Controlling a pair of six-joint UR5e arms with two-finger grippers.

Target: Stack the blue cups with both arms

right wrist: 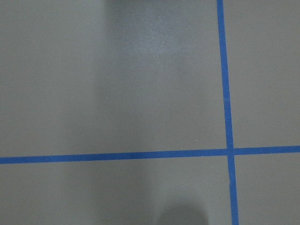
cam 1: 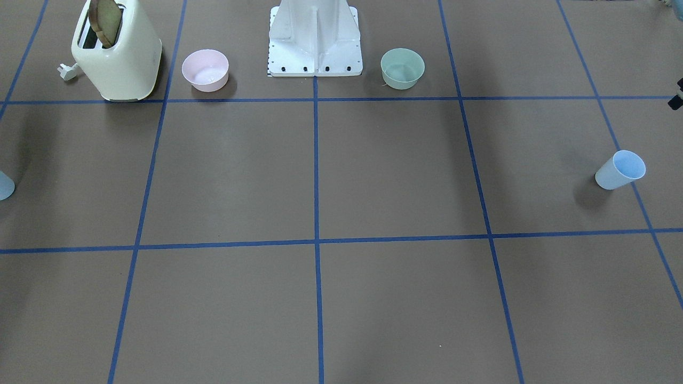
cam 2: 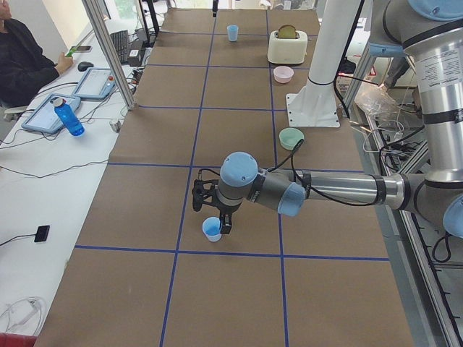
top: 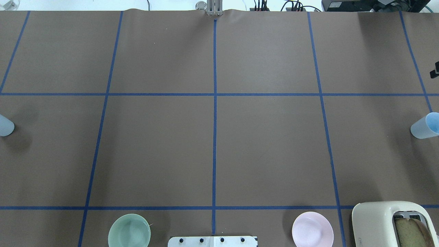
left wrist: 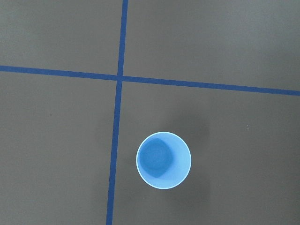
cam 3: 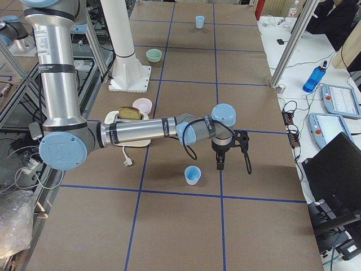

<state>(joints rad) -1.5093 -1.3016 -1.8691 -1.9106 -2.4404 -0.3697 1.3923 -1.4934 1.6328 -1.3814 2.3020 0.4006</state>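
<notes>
Two pale blue cups stand upright at opposite ends of the table. One cup (cam 1: 620,169) is on my left side; it also shows in the overhead view (top: 5,125) and the left side view (cam 2: 212,230). My left gripper (cam 2: 213,213) hovers high above it, and the left wrist view looks down into the cup (left wrist: 163,160). The other cup (cam 3: 192,175) stands on my right side, also seen overhead (top: 426,125). My right gripper (cam 3: 223,164) hangs beside it, towards the operators' side. No fingers show in either wrist view, but both grippers are open.
A cream toaster (cam 1: 117,53) with a bread slice, a pink bowl (cam 1: 205,69) and a mint-green bowl (cam 1: 402,68) stand by the white pedestal (cam 1: 315,37). A person sits at the side desk (cam 2: 22,58).
</notes>
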